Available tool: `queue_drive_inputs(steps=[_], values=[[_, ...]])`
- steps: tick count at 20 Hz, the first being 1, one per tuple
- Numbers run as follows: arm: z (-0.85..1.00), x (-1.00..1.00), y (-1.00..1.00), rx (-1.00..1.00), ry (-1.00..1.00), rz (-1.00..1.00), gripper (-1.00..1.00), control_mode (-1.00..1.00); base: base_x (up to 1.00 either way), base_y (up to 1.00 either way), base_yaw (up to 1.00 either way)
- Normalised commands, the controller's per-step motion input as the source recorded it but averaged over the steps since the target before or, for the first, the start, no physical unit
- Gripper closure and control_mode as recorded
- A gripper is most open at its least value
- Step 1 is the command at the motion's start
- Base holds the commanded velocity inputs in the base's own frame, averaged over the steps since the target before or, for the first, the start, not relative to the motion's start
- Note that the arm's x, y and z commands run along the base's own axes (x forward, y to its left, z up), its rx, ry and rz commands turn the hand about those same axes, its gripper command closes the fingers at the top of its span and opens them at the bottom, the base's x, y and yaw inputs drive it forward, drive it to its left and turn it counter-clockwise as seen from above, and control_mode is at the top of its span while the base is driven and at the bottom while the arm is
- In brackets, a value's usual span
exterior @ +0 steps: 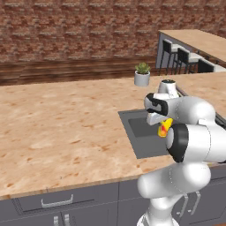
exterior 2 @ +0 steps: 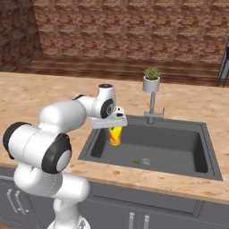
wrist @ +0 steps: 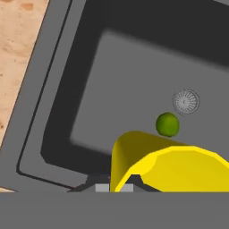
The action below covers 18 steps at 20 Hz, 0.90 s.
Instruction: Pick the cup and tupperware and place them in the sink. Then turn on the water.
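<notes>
Cup held over the sink.

The light wood-look tabletop (exterior 2: 40, 96) carries the dark grey sink (exterior 2: 197, 154), with a grey faucet (exterior 2: 153, 107) at the sink's far rim and a small potted plant (exterior 2: 151, 78) just behind the faucet. The hand (exterior 2: 114, 127) hangs over the sink's left part, clamped narrow on the yellow cup (exterior 2: 115, 135), which hangs upright above the basin floor. On the sink's floor lie a round drain (wrist: 186, 101) and, just beside the drain, a small green ball (wrist: 167, 124).
</notes>
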Motion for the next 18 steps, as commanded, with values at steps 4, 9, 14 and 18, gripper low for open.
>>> queue_drive_inputs(steps=[4,9,14,18], values=[[-0.23,0.08,0.0,0.0,0.0,0.0,1.0,-1.0,0.0,0.0,0.0],[-0.18,0.11,0.0,0.0,0.0,0.0,1.0,-1.0,0.0,0.0,0.0],[-0.24,0.21,0.0,0.0,0.0,0.0,1.0,-1.0,0.0,0.0,0.0],[-0.31,0.34,-0.02,0.0,0.0,0.0,1.0,-1.0,0.0,0.0,0.0]])
